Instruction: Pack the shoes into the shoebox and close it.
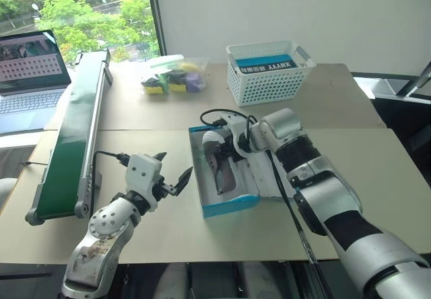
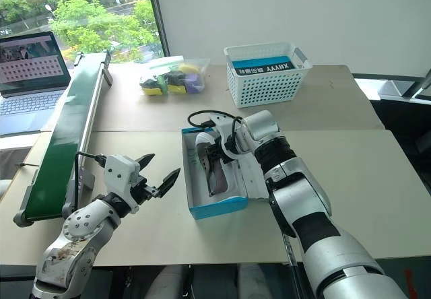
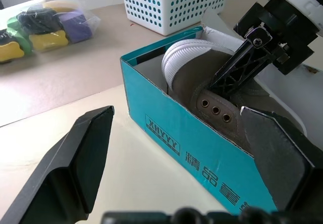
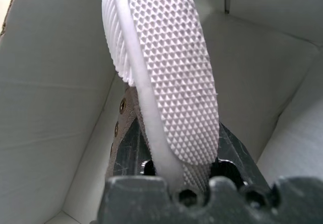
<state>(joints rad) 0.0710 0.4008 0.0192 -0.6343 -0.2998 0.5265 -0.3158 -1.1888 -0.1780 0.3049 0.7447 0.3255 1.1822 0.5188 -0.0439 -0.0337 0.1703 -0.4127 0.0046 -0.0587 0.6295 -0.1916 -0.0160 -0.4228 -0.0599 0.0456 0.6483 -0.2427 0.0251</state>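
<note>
The blue shoebox (image 1: 232, 207) stands open in the middle of the table, its white-lined lid (image 1: 269, 178) folded out to its right. Inside it a grey-beige shoe (image 3: 202, 77) lies on its side, its white dotted sole (image 4: 171, 67) turned towards the right wrist camera. My right gripper (image 1: 219, 152) reaches down into the box, one finger on each side of the shoe at the sole's edge, and looks shut on it. My left gripper (image 1: 174, 164) hovers open just left of the box, level with its blue wall and holding nothing.
A white lattice basket (image 1: 269, 77) with a blue carton in it stands at the back. A clear bag of coloured things (image 1: 172, 77) lies left of it. A green conveyor (image 1: 74, 144) runs along the left side, with a laptop (image 1: 27, 77) beyond it.
</note>
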